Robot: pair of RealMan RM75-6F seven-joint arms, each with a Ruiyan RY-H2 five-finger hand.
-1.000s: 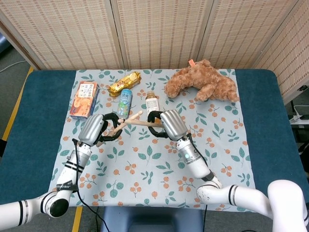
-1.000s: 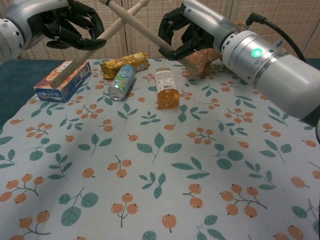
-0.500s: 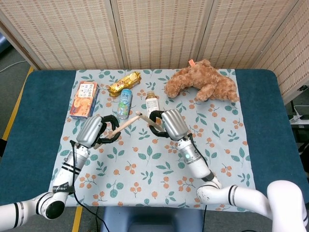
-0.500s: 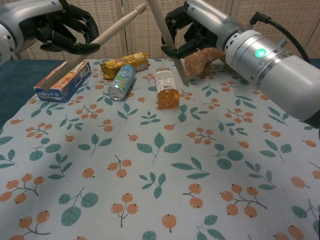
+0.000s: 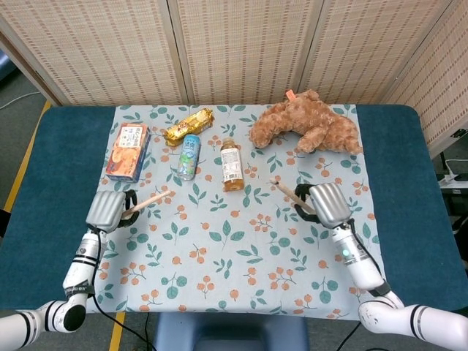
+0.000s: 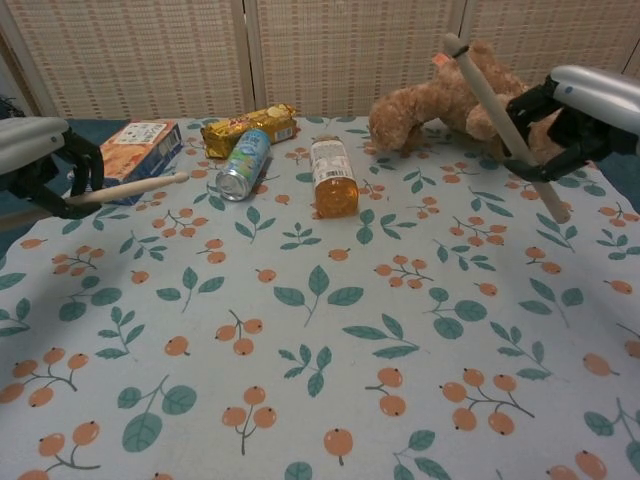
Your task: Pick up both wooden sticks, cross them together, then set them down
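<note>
There are two wooden sticks. The left stick is held in the left robot hand, low over the left side of the table, and it lies almost flat. The right stick is held in the right robot hand, over the right side of the table, and it tilts up with its top end leaning toward the teddy bear. Both robot hands are clamped on their sticks.

A second ago the two sticks made an X in the air, in the middle, in line with the can. Half a second ago they had just come unstuck. Now the robot hands have gone far apart, one to each side, and the sticks do not touch at all. So I think the crossing part is done, and the robot is getting ready to put the sticks down. That last part is not done yet.

On the flowery cloth at the far side I count one snack box, one gold wrapped snack, one can, one bottle and one teddy bear.
</note>
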